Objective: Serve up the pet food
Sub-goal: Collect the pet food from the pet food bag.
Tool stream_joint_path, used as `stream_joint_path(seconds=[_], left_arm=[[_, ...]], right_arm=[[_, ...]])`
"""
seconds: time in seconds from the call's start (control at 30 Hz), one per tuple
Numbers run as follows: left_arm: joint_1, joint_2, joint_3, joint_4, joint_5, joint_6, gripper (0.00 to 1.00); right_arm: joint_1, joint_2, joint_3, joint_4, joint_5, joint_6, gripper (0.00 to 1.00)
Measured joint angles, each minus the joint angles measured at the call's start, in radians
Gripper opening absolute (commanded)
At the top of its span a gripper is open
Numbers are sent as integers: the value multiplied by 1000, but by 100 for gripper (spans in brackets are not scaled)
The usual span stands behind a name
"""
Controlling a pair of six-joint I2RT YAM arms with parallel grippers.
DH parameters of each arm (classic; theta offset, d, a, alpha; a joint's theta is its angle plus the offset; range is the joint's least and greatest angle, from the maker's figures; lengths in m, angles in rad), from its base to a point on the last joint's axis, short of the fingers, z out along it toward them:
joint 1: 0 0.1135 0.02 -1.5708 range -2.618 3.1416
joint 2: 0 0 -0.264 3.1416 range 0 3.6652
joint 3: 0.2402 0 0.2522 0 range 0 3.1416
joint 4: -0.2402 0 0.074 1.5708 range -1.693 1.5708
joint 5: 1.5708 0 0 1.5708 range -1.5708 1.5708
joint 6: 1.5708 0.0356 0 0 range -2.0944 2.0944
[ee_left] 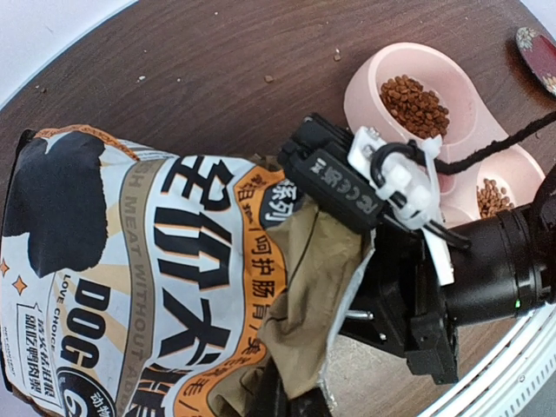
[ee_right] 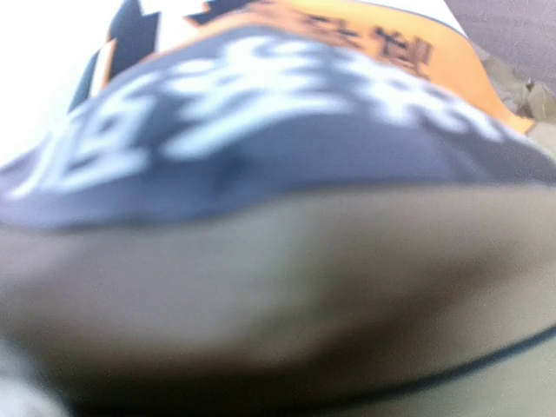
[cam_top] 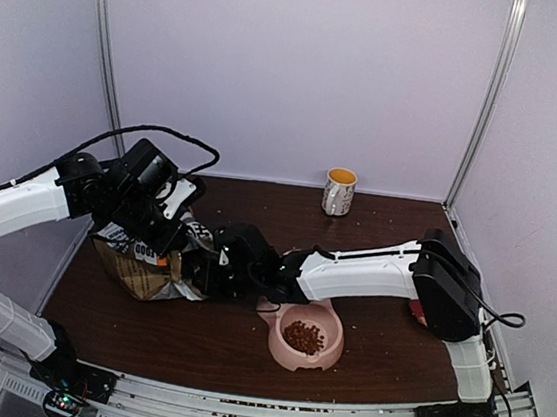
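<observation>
Top view: L gripper (cam_top: pixel 157 238) sat at the top of the bag's right part. R gripper (cam_top: pixel 209 267) was at the bag's right edge, between bag and pink bowl (cam_top: pixel 336 348). Pet food (cam_top: pixel 304 338) lay in the bowl's near compartment; the far one was hidden under the R arm. Bag was on the bench (cam_top: pixel 222 348), just left of the bowl. Mug (cam_top: pixel 339 191) stood far back, well apart.

Left wrist view: L fingers (ee_left: pixel 280 398) were pressed together at the bottom edge, apparently pinching the bag's brown flap. Both bowl compartments held kibble, and a few stray pellets lay on the bench. R gripper body was against the flap, tips not visible.

Right wrist view: only blurred bag print, very close. No fingers showed, so couldn't tell if the R fingers were pinching or spread.

Judgement: this looked like bag handling beside a bowl that was already filled. To do it well: keep the L pinch firm, support the bag's right side w/ R, keep the mouth aimed over the bowl, tilt slowly, and don't nudge the bowl w/ the R arm.
</observation>
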Motion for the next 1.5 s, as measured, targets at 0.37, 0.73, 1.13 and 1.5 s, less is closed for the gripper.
stream_joint_path(seconds=[0.37, 0.73, 1.13, 1.5], left_arm=[[0, -11, -6, -7, -3, 0, 0], [0, -34, -17, -6, -27, 1, 0], [0, -53, -17, -1, -66, 1, 0], [0, -73, -28, 11, -85, 1, 0]], right_arm=[[-26, -9, -152, 308, -142, 231, 0], [-26, -11, -237, 519, -201, 383, 0], [-23, -130, -349, 517, -169, 405, 0], [-23, -166, -373, 513, -148, 449, 0]])
